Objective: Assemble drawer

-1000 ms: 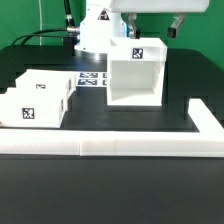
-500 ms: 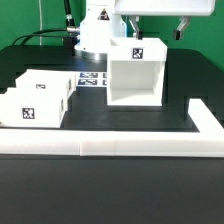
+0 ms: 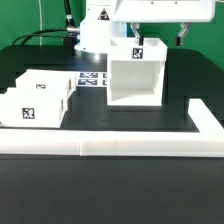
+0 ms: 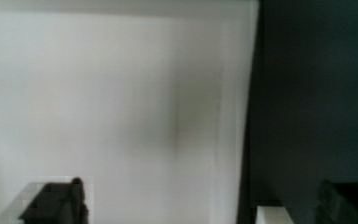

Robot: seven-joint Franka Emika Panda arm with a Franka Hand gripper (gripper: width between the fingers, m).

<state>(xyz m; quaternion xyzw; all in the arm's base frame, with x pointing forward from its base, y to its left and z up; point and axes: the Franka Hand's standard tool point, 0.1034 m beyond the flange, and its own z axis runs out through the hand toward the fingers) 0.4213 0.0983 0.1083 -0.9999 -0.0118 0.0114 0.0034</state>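
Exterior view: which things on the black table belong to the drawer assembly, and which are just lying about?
Belongs to the job:
- large matte white hollow plastic shell
- rear flat white plastic box, tagged
- front flat white plastic box, tagged

Just lying about:
- thin flat white marker board behind the shell
- long low white border rail along the front edge

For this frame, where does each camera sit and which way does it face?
Exterior view: off the arm, looking over the long white border rail at the matte white cube-like hollow shell; the arm's white base and dark fingers show.
Wrist view: on the wrist, looking past both fingers onto a white surface.
Shared: the fingers, likely the shell.
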